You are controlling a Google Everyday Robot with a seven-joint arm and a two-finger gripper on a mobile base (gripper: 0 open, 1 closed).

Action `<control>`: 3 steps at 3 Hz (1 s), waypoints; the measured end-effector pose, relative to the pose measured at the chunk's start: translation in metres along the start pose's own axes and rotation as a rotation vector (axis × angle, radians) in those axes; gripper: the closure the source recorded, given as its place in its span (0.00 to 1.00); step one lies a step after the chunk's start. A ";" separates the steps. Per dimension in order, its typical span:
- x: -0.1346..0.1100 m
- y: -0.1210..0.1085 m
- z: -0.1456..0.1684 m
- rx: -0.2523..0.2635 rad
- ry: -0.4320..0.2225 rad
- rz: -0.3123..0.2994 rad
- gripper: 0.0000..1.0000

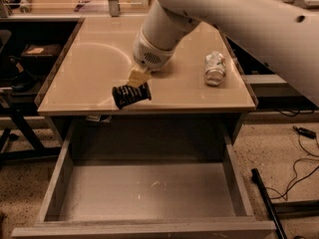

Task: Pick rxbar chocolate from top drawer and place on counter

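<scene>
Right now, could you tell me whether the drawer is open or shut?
Open: the drawer is pulled out below the counter, its floor showing. The pincer hangs over the counter's front edge.

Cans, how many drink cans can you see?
1. The can sits on the counter, apart from the pincer, which holds the rxbar chocolate above the counter's front edge. The big arm may hide more.
</scene>
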State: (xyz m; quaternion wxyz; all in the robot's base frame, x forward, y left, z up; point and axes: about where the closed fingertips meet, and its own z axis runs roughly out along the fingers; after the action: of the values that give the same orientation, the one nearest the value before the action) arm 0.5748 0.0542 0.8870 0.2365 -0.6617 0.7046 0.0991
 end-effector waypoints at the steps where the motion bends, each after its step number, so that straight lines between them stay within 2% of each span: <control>1: -0.009 -0.018 0.007 -0.019 0.008 -0.013 1.00; 3: -0.039 -0.047 0.024 -0.058 -0.004 -0.032 1.00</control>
State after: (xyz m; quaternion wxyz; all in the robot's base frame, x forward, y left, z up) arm 0.6259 0.0948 0.8920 0.2204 -0.6791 0.6904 0.1170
